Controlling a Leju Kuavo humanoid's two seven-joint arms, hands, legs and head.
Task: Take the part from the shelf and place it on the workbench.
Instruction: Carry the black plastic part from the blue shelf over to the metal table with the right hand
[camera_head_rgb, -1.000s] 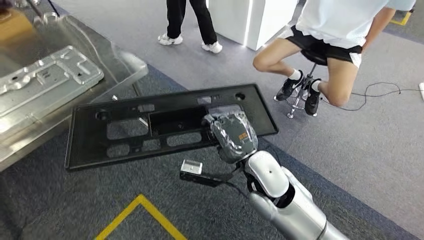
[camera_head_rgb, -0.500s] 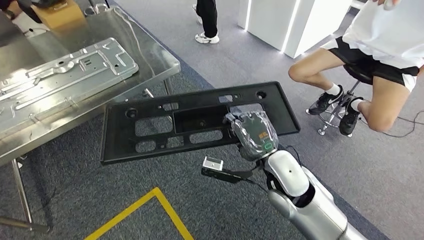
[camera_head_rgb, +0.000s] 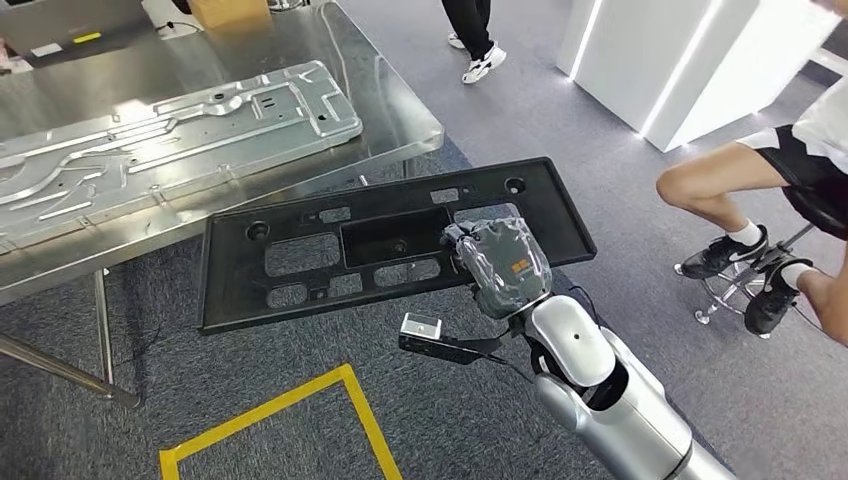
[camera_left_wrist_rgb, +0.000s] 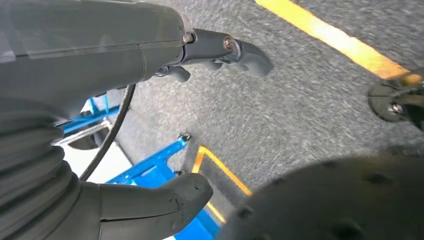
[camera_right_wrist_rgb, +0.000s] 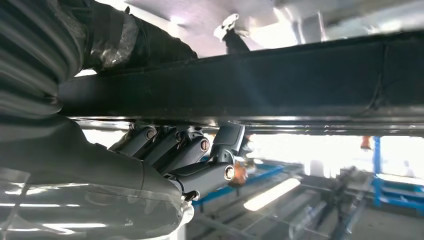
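The part is a long black plastic panel (camera_head_rgb: 300, 255) with several cut-outs, held level above the grey carpet. My right hand (camera_head_rgb: 503, 265) grips its near long edge towards the right end, thumb side on top. In the right wrist view my fingers (camera_right_wrist_rgb: 175, 150) curl under the panel's dark edge (camera_right_wrist_rgb: 300, 75). The steel workbench (camera_head_rgb: 400, 110) stands just beyond and left of the panel, and its near corner is close to the panel's far edge. My left hand (camera_left_wrist_rgb: 100, 55) hangs over the carpet with its fingers apart and nothing in it.
A silver stamped metal panel (camera_head_rgb: 180, 120) lies on the workbench, with a cardboard box (camera_head_rgb: 225, 10) behind it. A table leg (camera_head_rgb: 100, 320) stands at the left. A seated person (camera_head_rgb: 760, 190) is at the right, and another person's legs (camera_head_rgb: 480, 40) stand beyond. Yellow tape (camera_head_rgb: 290, 410) marks the floor.
The whole picture has shifted as the camera turned: the workbench now takes up more of the upper left and the seated person has slid to the right. My right hand still holds the panel.
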